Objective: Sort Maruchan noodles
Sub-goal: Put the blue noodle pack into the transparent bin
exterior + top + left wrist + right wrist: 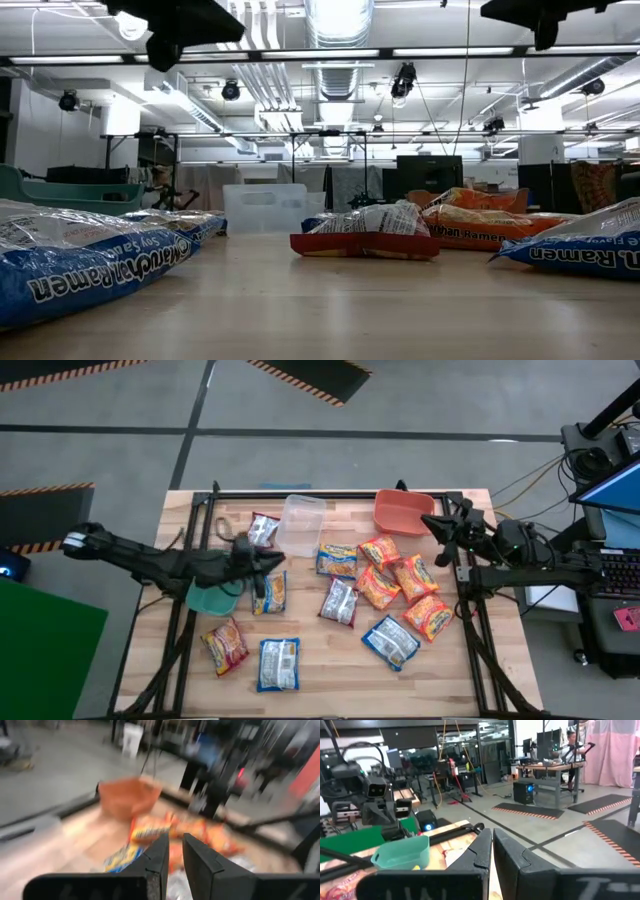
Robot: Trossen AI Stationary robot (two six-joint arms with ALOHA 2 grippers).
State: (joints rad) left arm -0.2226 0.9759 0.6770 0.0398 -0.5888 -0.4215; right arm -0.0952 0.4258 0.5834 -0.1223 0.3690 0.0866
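Observation:
Maruchan packets lie flat on the wooden table (330, 680): several orange ones (404, 582) at the right, blue ones (390, 642) (278, 663) near the front, red-and-white ones (263, 530) (340, 601) and blue-and-yellow ones (337, 560) (268, 593) in the middle. My left gripper (274, 566) (175, 851) hangs above the table's middle left, beside the teal bin (211, 598); its fingers stand a narrow gap apart with nothing between them. My right gripper (431, 522) (492, 838) is shut and empty, raised by the orange bin (403, 510).
A clear bin (301, 525) stands at the far middle, the orange bin at the far right, the teal bin at the left under my left arm. A black frame rail (330, 494) runs along the table's far edge. In the low view both arms (175, 25) (540, 12) are high above the packets.

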